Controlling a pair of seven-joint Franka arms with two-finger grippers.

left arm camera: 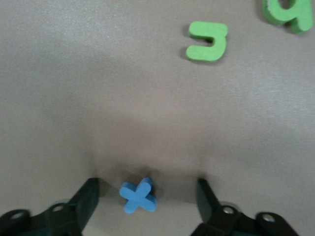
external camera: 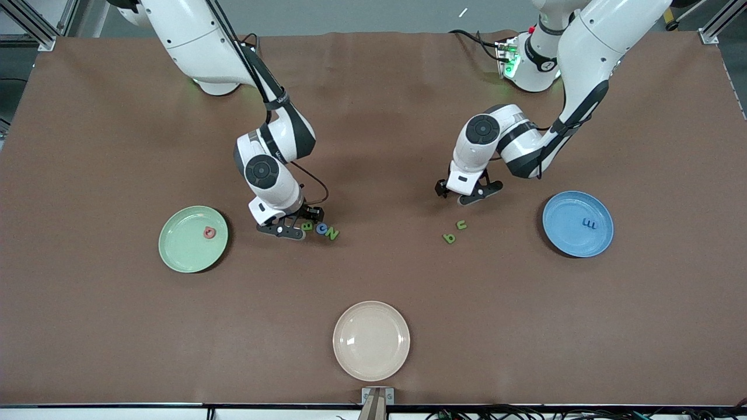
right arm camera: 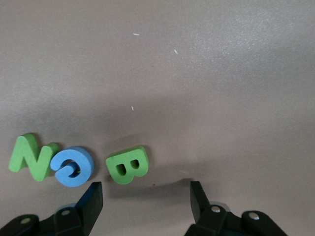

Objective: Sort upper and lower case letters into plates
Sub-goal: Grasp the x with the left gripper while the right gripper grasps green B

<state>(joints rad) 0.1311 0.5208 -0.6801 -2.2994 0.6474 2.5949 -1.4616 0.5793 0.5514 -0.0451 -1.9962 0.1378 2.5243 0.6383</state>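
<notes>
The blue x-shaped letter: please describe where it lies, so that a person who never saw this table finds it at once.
Find the blue plate toward the left arm's end of the table, then the left gripper low over the mat beside it. The blue x-shaped letter lies flat between its open fingers. Its neighbours, the green letter n and green letter b, are green; only this one is a blue cross.

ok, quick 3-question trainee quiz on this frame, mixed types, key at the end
1. True or false: the blue plate holds a blue letter m.
2. Which letter lies between the left gripper's open fingers? A) green u B) blue x C) green B
3. Fill in: the right gripper is open near the green ___, beside the blue G and green N.

Key: 1 true; 2 B, the blue x; 3 B.
</notes>
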